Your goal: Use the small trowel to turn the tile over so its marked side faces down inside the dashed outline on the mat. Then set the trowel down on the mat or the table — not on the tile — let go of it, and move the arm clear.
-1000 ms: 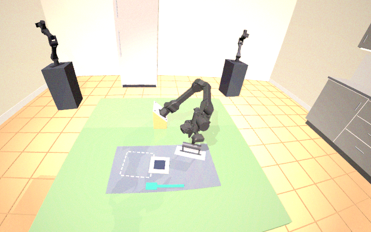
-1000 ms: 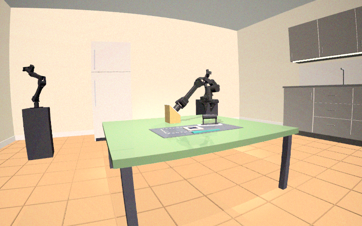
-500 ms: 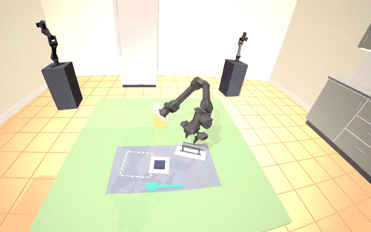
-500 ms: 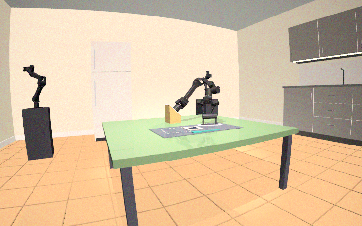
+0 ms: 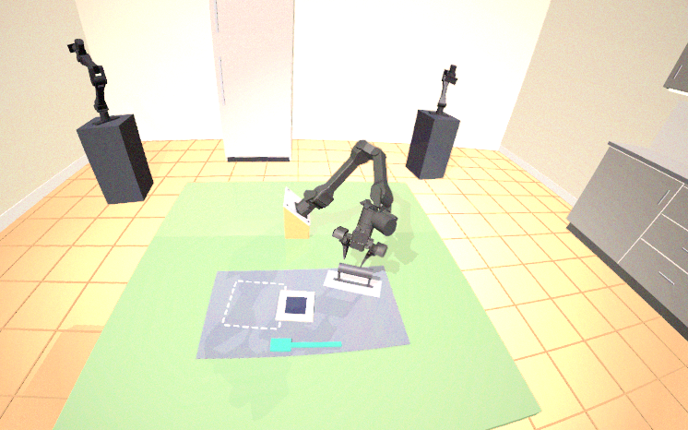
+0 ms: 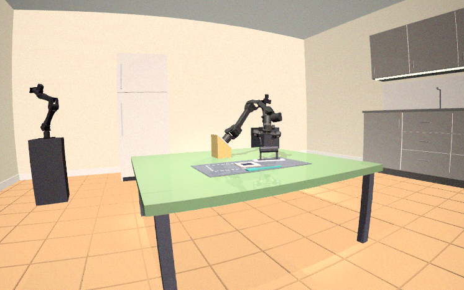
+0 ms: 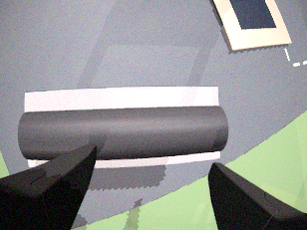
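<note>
Figure: hand above the trowel; the fingers are standing well apart, open and gripping nothing; the trowel is lying at the upper right of the mat in the top frame, its bar raised on posts above the white blade; the tile is lying near the centre of that frame, dark square upward, overlapping the right side of the outline; a teal tool is resting at the mat's lower edge; the mat is lying on the green counter.

The step appears to be lining up the grasp; in the wrist frame the fingers are spreading along the bar's length, the left tip overlapping its lower edge; good practice is calling for roughly a quarter turn of the wrist, centring over the bar's middle, then lowering so that one finger is passing down each long side; closing as things stand would be risking a nudge or an off-centre pinch; descending too far would be risking contact with the blade; a square, central grip should be keeping the blade level for sliding under the tile.

Brands, labels and writing: none is showing legibly.
</note>
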`<state>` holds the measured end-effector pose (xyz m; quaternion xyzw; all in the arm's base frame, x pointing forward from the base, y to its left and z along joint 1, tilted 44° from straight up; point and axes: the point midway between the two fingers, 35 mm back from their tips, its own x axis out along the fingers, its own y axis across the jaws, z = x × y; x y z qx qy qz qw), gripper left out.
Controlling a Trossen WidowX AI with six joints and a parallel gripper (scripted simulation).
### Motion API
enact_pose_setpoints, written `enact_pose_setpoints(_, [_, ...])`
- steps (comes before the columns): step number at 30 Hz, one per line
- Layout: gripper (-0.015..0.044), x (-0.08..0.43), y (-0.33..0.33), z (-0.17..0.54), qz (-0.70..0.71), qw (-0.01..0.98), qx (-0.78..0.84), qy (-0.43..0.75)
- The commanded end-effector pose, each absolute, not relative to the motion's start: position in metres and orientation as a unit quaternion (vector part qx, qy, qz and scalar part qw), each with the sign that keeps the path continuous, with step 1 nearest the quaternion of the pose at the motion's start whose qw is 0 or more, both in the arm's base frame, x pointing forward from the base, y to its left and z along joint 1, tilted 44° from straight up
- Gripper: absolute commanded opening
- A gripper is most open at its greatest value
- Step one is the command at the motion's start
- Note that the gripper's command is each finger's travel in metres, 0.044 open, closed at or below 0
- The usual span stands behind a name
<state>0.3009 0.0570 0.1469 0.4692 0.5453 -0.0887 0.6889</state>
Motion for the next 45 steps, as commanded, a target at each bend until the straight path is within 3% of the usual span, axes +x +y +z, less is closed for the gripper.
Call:
enact_pose_setpoints(1, [0.0300,0.299,0.059,0.144,-0.070,0.717,0.434,0.541])
enact_pose_setpoints(23, [0.0300,0.292,0.065,0.135,0.060,0.875,0.134,0.462])
enact_pose_setpoints(45, [0.0300,0.283,0.069,0.133,0.137,0.912,-0.198,0.333])
